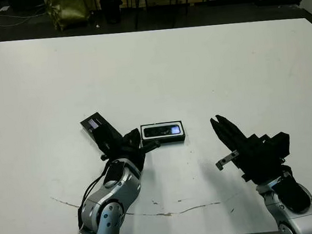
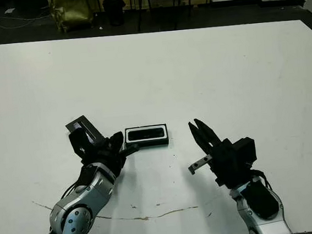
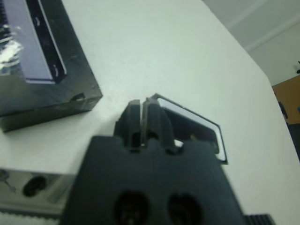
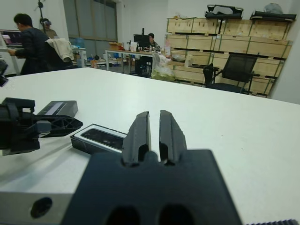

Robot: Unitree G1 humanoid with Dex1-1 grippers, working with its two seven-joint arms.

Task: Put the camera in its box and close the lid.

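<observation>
White table point(image 1: 195, 63), camera point(image 1: 163, 130) in box point(image 1: 163, 140), lid point(image 1: 98, 128) beside left gripper point(image 1: 139, 143).

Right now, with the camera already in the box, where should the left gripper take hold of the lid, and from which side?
Probably across the lid's two long edges, from above. It lies flat on the table, just beyond the left gripper and left of the box, so only its thin edges give a hold.

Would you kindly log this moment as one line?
camera: in box | lid: off, left | left gripper: shut | right gripper: shut, empty
</observation>
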